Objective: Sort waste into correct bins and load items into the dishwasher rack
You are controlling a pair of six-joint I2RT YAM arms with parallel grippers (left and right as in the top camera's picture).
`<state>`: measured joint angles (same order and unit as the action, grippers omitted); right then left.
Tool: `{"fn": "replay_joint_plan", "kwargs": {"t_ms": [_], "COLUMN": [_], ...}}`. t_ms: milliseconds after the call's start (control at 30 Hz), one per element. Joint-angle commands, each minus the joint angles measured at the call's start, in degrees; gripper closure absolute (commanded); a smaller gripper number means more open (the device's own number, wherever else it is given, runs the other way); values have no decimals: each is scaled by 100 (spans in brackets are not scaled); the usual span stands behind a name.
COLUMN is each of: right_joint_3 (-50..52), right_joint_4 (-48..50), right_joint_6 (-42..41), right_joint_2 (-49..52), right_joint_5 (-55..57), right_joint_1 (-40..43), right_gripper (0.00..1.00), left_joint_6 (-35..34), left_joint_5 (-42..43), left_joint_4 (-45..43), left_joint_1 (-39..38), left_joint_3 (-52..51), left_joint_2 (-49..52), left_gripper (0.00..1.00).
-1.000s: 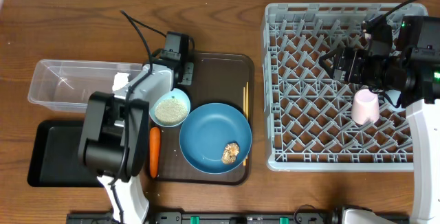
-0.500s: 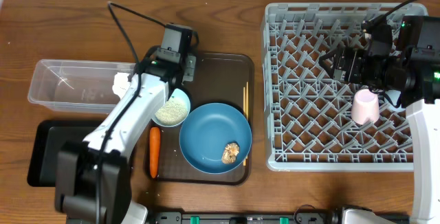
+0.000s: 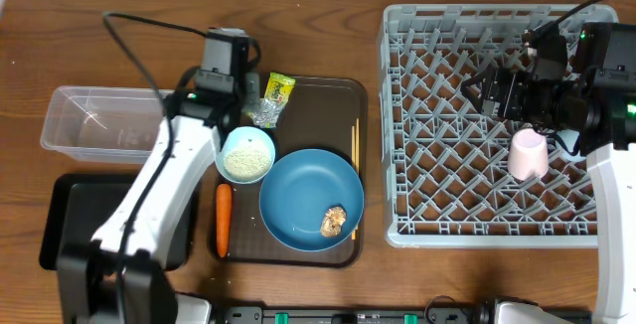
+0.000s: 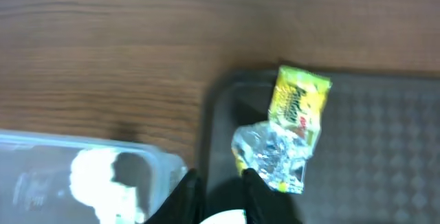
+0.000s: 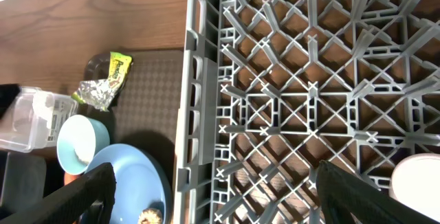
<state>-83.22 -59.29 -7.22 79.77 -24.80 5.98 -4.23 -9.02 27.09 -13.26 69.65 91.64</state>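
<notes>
My left gripper [image 4: 220, 176] hangs over the back left corner of the brown serving tray [image 3: 318, 100], its jaws a little open with nothing between them. The yellow-green wrapper [image 4: 292, 131] lies just right of its fingertips. A white tissue [image 4: 96, 183] rests in the clear tub [image 3: 94, 120]. The bowl of rice [image 3: 246, 155], the carrot [image 3: 224, 218], the blue plate [image 3: 311, 200] with a brown lump [image 3: 335, 221] and the chopsticks [image 3: 354, 160] sit on the tray. My right gripper [image 5: 216, 183] is wide open above the rack [image 3: 437, 195], near the pink cup [image 3: 527, 153].
The black tray [image 3: 65, 225] lies in front of the clear tub, partly under my left arm. Bare wooden table [image 3: 328, 36] runs along the back and between the serving tray and the rack. My right arm covers the rack's back right part.
My left arm has swung back and left off the bowl, uncovering the wrapper, and its jaws have parted from shut. The right arm has not moved.
</notes>
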Motion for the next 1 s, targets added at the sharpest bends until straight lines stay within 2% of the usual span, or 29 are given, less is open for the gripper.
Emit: {"fn": "replay_joint_plan", "kwargs": {"t_ms": [0, 67, 133, 167, 367, 400, 433, 500, 567, 733, 967], "right_joint_3": [-55, -55, -55, -55, -55, -55, -55, -55, -55, -55, -55], "right_joint_4": [-7, -17, -37, -52, -72, -72, -74, -83, -94, -92, -74], "right_joint_6": [-63, -66, -66, -66, -66, -66, -66, -66, -63, -63, -66], "right_joint_2": [7, 7, 7, 7, 7, 7, 7, 7, 7, 7, 7], "right_joint_5": [-4, -4, -7, -7, -4, -7, -4, -7, -4, -4, -4], "right_joint_1": [-17, -17, -17, -17, -17, -17, -17, -17, -17, -17, -17], "right_gripper": [14, 14, 14, 14, 14, 14, 14, 14, 14, 14, 14], "left_joint_6": [186, 186, 184, 184, 186, 184, 184, 181, 184, 138, -63], "left_joint_5": [199, 199, 201, 203, 258, 260, 262, 264, 262, 260, 166], "left_joint_4": [-195, -431, -581, -629, -883, -951, -1005, -994, -920, -358, 249], "left_joint_1": [42, 74, 103, 109, 114, 114, 114, 114, 114, 114, 269], "left_joint_3": [-122, -122, -122, -122, -122, -122, -122, -122, -118, 42, 85], "left_joint_2": [634, 944, 1191, 1309, 1764, 1805, 1847, 1862, 1808, 1274, -509], "left_gripper": [64, 54, 38, 35, 33, 36, 44, 72, 94, 94, 94]}}
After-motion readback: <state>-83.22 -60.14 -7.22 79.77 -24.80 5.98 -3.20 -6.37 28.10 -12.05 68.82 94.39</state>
